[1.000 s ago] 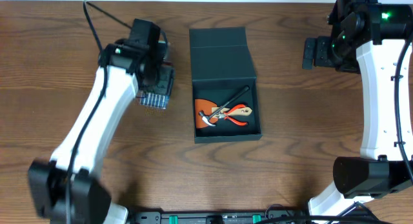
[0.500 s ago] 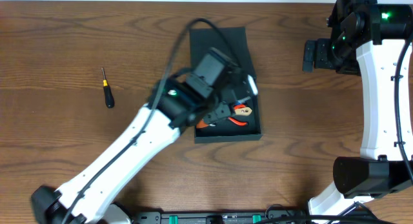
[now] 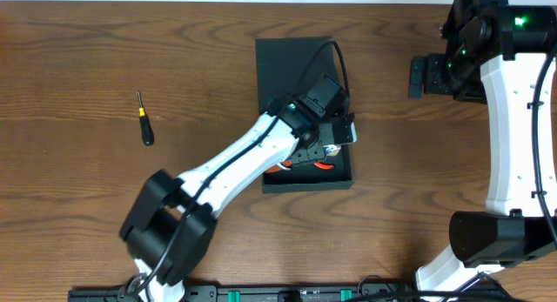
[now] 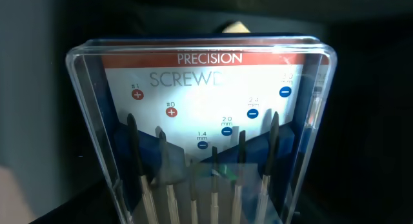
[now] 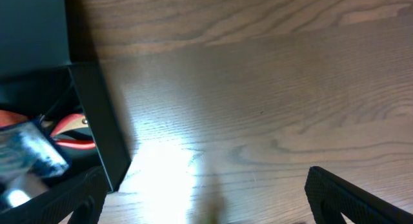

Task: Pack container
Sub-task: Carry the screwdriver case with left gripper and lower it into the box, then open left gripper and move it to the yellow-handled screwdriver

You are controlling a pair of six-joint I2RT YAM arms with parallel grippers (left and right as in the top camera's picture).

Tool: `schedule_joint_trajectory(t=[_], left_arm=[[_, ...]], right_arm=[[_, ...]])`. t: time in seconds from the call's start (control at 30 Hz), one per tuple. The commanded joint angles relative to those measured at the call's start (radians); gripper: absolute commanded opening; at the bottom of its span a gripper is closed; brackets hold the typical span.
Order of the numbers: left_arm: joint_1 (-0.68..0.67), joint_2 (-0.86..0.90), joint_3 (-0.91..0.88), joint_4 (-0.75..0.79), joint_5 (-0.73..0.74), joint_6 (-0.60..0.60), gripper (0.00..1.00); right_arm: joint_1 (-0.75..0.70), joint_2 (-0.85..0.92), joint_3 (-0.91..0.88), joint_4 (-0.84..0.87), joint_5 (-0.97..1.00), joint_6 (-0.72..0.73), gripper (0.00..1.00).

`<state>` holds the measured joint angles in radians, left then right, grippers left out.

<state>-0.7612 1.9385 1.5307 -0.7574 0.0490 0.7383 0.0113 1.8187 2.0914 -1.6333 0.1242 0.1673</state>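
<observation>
The dark teal container [image 3: 292, 65] lies open at mid table, its flap lid folded back at the far side. Red-handled pliers [image 3: 322, 165] and other tools lie inside, mostly hidden by my left arm. My left gripper [image 3: 329, 133] is over the container's tray, shut on the clear case of precision screwdrivers [image 3: 343, 132], which fills the left wrist view [image 4: 206, 114]. My right gripper [image 3: 421, 76] is open and empty above the table right of the container. The right wrist view shows its jaws [image 5: 206, 198], the container's wall [image 5: 97, 130] and the pliers [image 5: 72, 135].
A small black screwdriver with a yellow band [image 3: 144, 121] lies on the wooden table at the left. The right arm's base stands at the near right edge [image 3: 492, 237].
My left arm has swung from the left side of the table to over the container, carrying the screwdriver case. The small screwdriver on the left has come into view. The right arm has not moved.
</observation>
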Motion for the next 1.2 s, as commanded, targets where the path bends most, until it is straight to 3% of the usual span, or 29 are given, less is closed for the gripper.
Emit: schedule_joint_trajectory(t=[0.0,0.13,0.17,0.27,0.3,0.37,0.43,0.63,0.9,1.03,1.17], left_arm=[[0.006,0.045,0.016,-0.003,-0.004,0.017,0.06],[0.007,0.085,0.016,-0.008,-0.004,0.016,0.10],[0.007,0.090,0.016,-0.011,-0.004,0.015,0.17],[0.008,0.089,0.016,-0.012,-0.005,0.000,0.56],[0.010,0.087,0.016,-0.014,-0.006,-0.004,0.59],[0.010,0.087,0.016,-0.024,-0.009,-0.019,0.82],[0.010,0.085,0.016,-0.043,-0.009,-0.038,0.92],[0.023,0.025,0.016,-0.068,-0.021,-0.115,0.98],[0.119,-0.217,0.016,-0.143,-0.070,-0.245,0.98],[0.214,-0.369,0.016,-0.239,-0.169,-0.347,0.99],[0.393,-0.490,0.016,-0.270,-0.192,-0.441,0.98]], right_arm=[[-0.006,0.001,-0.006,-0.005,-0.001,-0.015,0.99],[-0.006,0.001,-0.006,-0.012,-0.001,-0.015,0.99],[-0.006,0.001,-0.006,-0.012,-0.001,-0.015,0.99],[-0.006,0.001,-0.006,-0.008,-0.001,-0.015,0.99],[-0.006,0.001,-0.006,-0.007,-0.001,-0.015,0.99],[-0.006,0.001,-0.006,-0.005,0.000,-0.015,0.99],[-0.013,0.001,-0.006,0.005,-0.001,-0.011,0.99],[-0.105,-0.001,-0.005,0.025,-0.003,0.020,0.99],[-0.325,-0.003,-0.005,0.037,-0.137,0.019,0.99],[-0.397,-0.003,-0.006,0.031,-0.137,0.016,0.99],[-0.418,-0.003,-0.006,0.020,-0.137,-0.013,0.99]])
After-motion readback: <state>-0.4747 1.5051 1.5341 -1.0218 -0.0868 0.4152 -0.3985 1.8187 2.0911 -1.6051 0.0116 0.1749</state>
